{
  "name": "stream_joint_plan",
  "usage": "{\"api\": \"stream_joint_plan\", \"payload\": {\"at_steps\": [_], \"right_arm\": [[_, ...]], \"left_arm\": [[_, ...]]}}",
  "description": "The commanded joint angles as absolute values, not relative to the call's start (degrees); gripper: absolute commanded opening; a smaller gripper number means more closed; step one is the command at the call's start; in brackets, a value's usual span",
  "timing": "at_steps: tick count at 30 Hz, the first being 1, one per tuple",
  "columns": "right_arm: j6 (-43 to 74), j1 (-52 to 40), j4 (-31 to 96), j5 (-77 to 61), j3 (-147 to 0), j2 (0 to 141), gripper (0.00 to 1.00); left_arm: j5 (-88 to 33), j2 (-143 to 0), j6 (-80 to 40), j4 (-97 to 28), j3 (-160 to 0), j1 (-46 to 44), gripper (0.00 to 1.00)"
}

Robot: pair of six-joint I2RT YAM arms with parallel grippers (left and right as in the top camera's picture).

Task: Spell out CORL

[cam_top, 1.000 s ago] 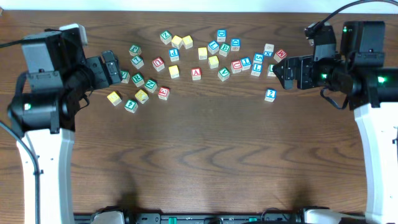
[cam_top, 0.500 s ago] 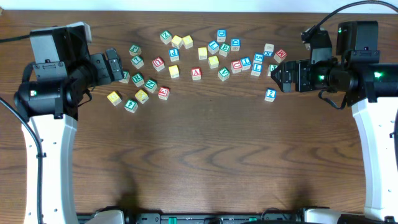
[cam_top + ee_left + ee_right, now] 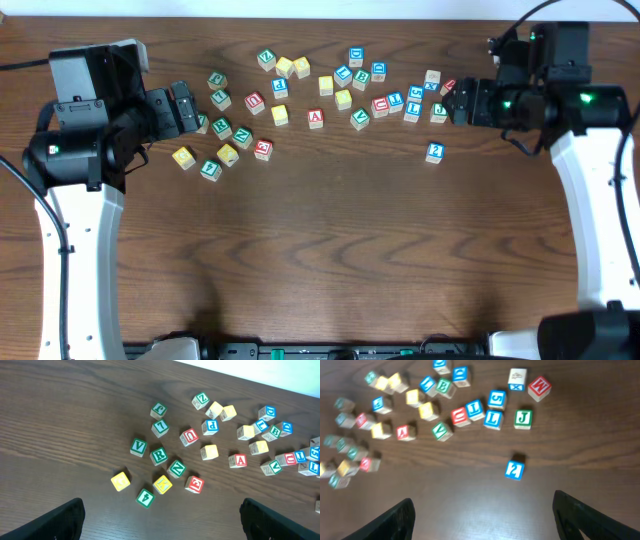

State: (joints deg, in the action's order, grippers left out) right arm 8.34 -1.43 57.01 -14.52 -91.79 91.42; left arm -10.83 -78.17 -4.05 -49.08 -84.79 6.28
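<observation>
Black right gripper nearer M cube

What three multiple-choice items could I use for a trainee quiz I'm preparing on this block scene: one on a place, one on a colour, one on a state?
1. Where is the blue 2 cube?
A) standing alone, apart from the rest
B) stacked on another cube
C) held in a gripper

2. What colour is the lettered face of the A cube?
A) blue
B) red
C) green

3. How is the left gripper?
A) shut on a cube
B) shut and empty
C) open and empty

Answers:
1 A: nothing touches it in the overhead view.
2 B: the A shows white on a red face in the overhead and left wrist views.
3 C: in the left wrist view its jaws stand wide apart with nothing between them.
</observation>
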Motion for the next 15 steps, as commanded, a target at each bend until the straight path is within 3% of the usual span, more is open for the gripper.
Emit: {"api": "stream_joint_plan", "payload": {"at_steps": [1,15], "right_arm": [[10.48,-2.37,54.98,-12.32,-92.68,94.15,0.84],[10.68,-5.37,50.76,-11.94,-92.68,97.95,0.89]], "left_arm": [[-11.16,-78.35,-3.86,-49.08,-86.00,6.57,0.98],[-9.69,-86.63,-8.25,-44.07,-87.13,3.86,0.98]]}}
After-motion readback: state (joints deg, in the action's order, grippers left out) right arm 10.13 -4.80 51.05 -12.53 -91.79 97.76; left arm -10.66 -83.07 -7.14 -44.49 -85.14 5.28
